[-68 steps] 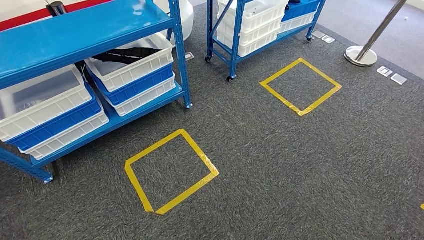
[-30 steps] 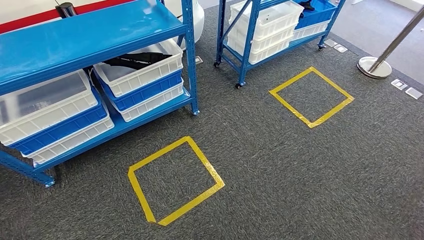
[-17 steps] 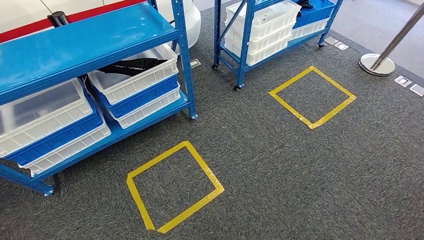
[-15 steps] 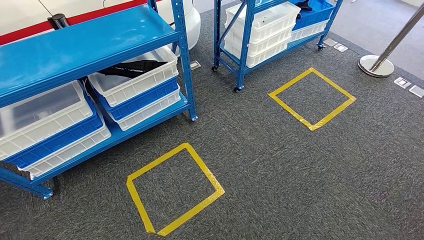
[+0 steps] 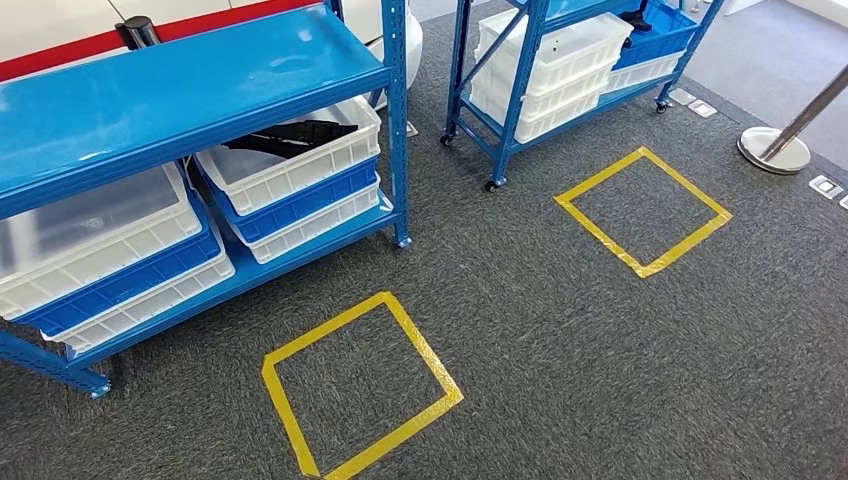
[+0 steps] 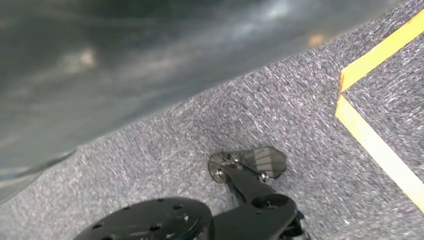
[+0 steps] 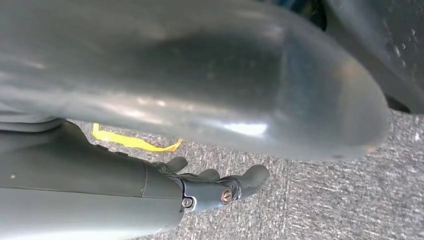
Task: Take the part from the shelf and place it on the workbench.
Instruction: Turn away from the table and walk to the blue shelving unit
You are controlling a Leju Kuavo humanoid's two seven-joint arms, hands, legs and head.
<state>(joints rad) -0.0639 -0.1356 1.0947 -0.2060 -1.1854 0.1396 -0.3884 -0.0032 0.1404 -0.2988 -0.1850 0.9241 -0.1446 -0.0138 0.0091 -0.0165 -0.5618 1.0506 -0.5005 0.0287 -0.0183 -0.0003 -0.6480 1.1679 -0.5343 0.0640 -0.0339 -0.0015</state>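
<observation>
The right hand [image 7: 220, 187] hangs over the carpet [image 5: 620, 350], fingers loosely apart, holding nothing — the left hand is empty too, though whether it is open cannot be told. Ahead stands the blue shelf [image 5: 180, 90], where a dark part [image 5: 290, 133] lies in the upper white bin [image 5: 300, 165]. The robot seems to be in the approach step; next it should stop on the yellow square [image 5: 360, 385] and reach in.

Bright even light; glare on blue shelf [image 5: 180, 90]; wrist views blurred close up.
</observation>
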